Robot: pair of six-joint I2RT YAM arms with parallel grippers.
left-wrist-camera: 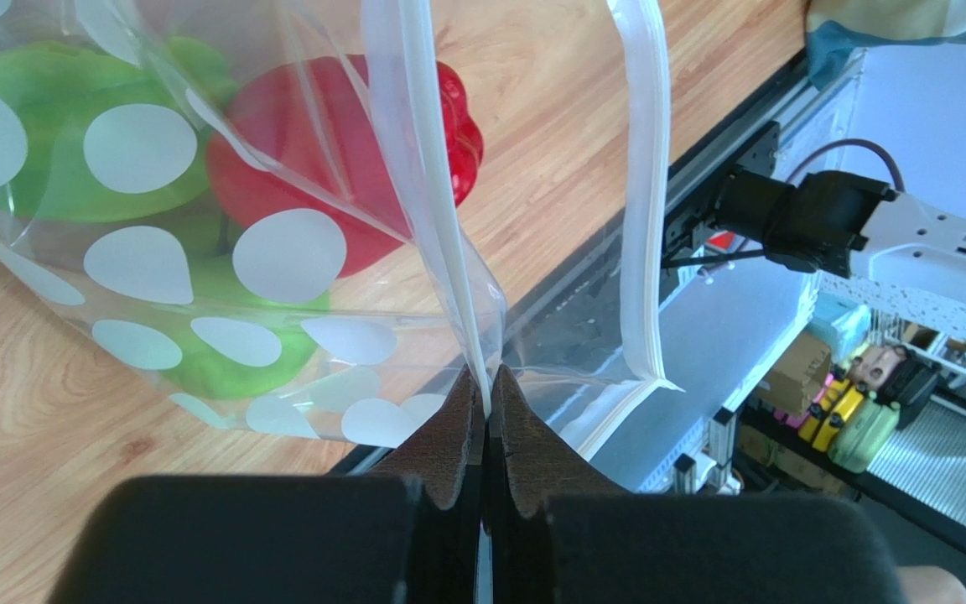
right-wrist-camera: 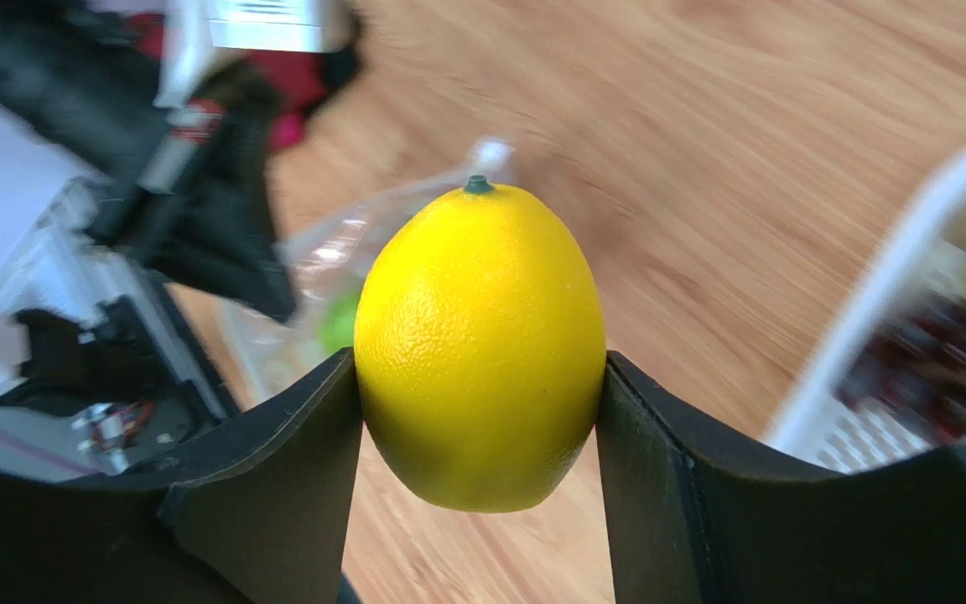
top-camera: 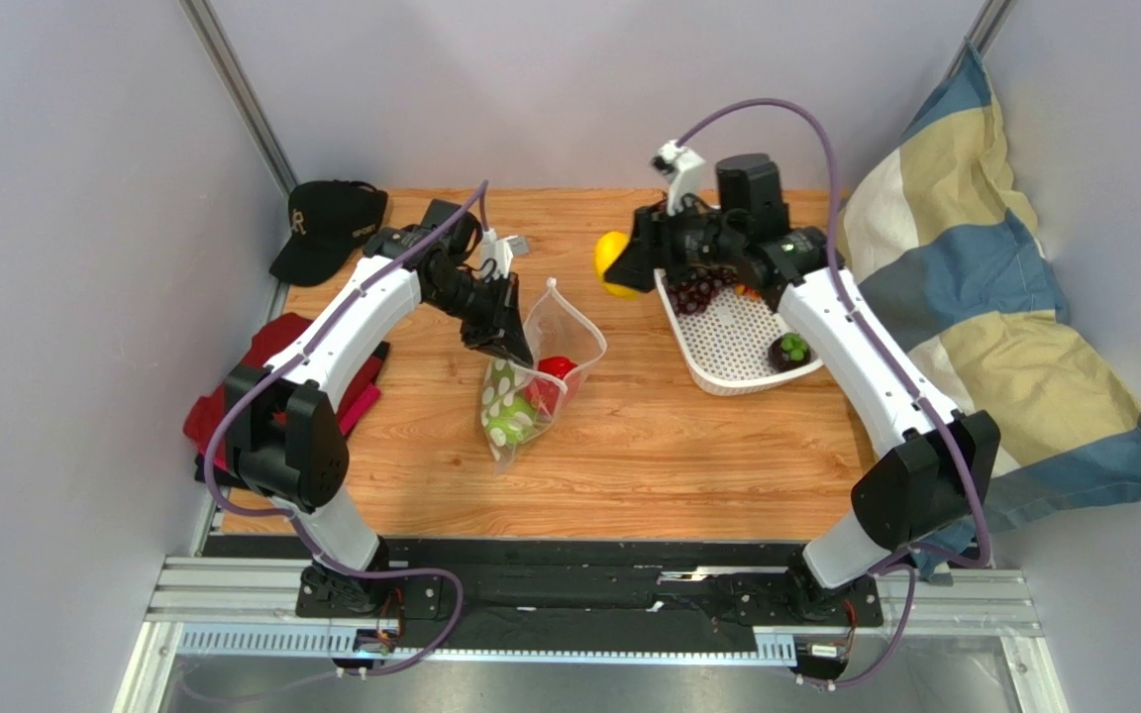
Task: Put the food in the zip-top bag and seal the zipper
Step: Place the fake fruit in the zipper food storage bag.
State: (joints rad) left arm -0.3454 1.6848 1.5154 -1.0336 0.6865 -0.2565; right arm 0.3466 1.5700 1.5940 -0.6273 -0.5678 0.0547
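The zip-top bag (top-camera: 532, 379) lies mid-table with its mouth held up and open; a red pepper (top-camera: 557, 367) and green pieces (top-camera: 507, 427) are inside. My left gripper (top-camera: 499, 330) is shut on one lip of the bag at the zipper (left-wrist-camera: 431, 201); the other zipper strip (left-wrist-camera: 642, 189) hangs free. The pepper (left-wrist-camera: 312, 164) and green pieces (left-wrist-camera: 35, 126) show through the dotted plastic. My right gripper (top-camera: 624, 265) is shut on the yellow lemon (top-camera: 614, 263), held above the table right of the bag mouth; the lemon (right-wrist-camera: 478, 342) sits between both fingers. A grape bunch (top-camera: 699, 287) lies in the basket.
A white plastic basket (top-camera: 733, 349) stands at the right with a small dark-purple item (top-camera: 792, 351) inside. A black cap (top-camera: 327, 223) is at the back left, a red cloth (top-camera: 220, 409) at the left edge, a striped pillow (top-camera: 993, 297) at the right.
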